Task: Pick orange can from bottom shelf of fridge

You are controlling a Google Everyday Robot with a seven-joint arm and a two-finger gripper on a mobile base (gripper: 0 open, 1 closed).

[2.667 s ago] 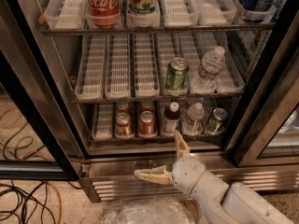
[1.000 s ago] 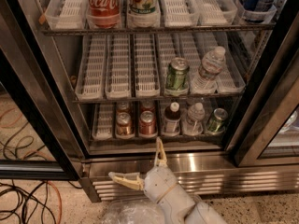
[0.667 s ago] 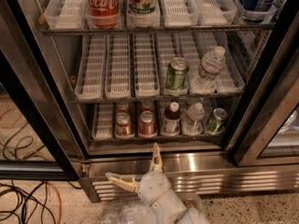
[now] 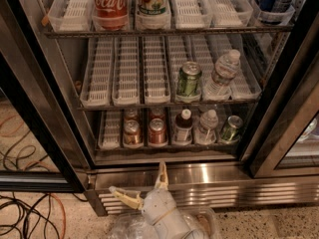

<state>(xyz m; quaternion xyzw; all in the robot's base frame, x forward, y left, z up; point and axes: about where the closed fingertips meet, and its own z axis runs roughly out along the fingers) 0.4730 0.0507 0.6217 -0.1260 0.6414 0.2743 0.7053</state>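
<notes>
The white two-fingered hand [image 4: 142,184] hangs spread wide before the ribbed steel grille [image 4: 239,190], below the small copper-orange can [image 4: 132,132], seemingly upright on the wire bottom shelf [image 4: 110,133].

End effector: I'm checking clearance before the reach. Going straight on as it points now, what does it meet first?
Likely the steel base panel under the bottom shelf, rather than the orange can. The open end effector sits low in front of it; depth is unclear.

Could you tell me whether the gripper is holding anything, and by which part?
Nothing is held: the gripper hangs open and empty below the bottom shelf, where the orange can stands untouched.
</notes>
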